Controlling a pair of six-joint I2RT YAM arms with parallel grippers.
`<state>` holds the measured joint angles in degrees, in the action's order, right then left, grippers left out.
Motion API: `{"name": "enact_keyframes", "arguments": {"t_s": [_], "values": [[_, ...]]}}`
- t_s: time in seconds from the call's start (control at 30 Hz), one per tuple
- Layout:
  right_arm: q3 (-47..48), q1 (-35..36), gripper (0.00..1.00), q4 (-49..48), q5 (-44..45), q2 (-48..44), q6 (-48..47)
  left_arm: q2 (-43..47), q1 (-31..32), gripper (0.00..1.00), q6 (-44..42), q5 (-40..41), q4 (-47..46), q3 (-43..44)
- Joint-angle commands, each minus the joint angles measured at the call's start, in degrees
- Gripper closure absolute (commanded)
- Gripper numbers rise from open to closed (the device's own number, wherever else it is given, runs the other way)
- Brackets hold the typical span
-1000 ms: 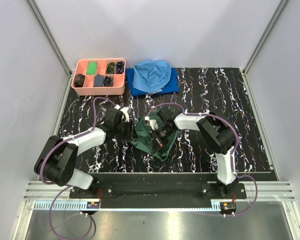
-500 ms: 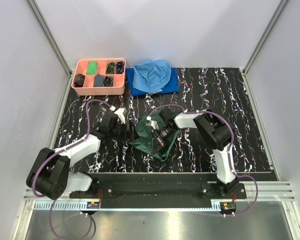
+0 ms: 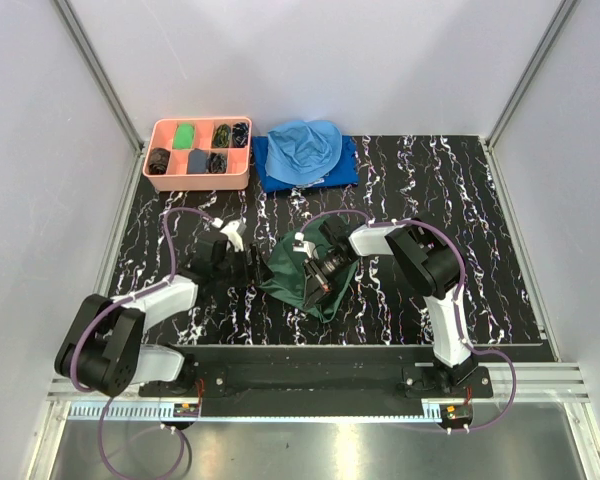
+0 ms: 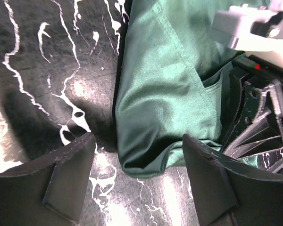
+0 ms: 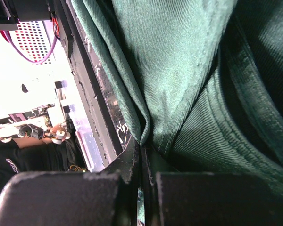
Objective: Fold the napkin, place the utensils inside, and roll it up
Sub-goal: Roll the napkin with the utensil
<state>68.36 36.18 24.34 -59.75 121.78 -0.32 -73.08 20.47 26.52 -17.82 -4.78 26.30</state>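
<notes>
**Right end effector clenched on the napkin, left one spread beside it**

Your left arm lies low across the surface. Its forearm runs from the near-left base towards the middle, wrist pointing right. The left end effector is released: its two dark fingers stand wide apart just above the marbled top. They sit just left of the napkin without touching it.

Your right arm rises from the near-right base, bends at the elbow and reaches back left. This brings the right end effector down onto the cloth. It is clenched, its jaws pressed together on a pinched fold of the green fabric.

The napkin sits bunched in the middle of the surface, between the two end effectors, with one lobe trailing towards the near edge.

The top view alone shows the far side: a pink tray of small dark items at the far left. Beside it a light blue cloth is heaped on a royal-blue cloth.

Only the left wrist view shows the napkin's rounded, folded corner lying between its spread fingers, with the right end effector's black and white body at the right. Only the right wrist view shows the hemmed fold caught in the closed jaws.
</notes>
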Motion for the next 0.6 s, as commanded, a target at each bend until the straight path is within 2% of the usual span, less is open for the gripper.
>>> {"name": "enact_keyframes", "arguments": {"t_s": [0.0,0.3,0.57], "values": [[0.9,-0.7,1.0,0.6,2.6,1.4,-1.4,-3.0,-0.4,0.27,-0.1,-3.6,-6.9,1.1],[1.0,-0.9,1.0,0.8,2.4,1.5,-1.4,-8.8,-0.4,0.36,1.0,-5.1,-12.3,1.4],[1.5,-1.1,1.0,0.8,2.0,2.1,-1.1,-10.5,-0.3,0.57,0.9,-4.9,-11.5,1.2]]}}
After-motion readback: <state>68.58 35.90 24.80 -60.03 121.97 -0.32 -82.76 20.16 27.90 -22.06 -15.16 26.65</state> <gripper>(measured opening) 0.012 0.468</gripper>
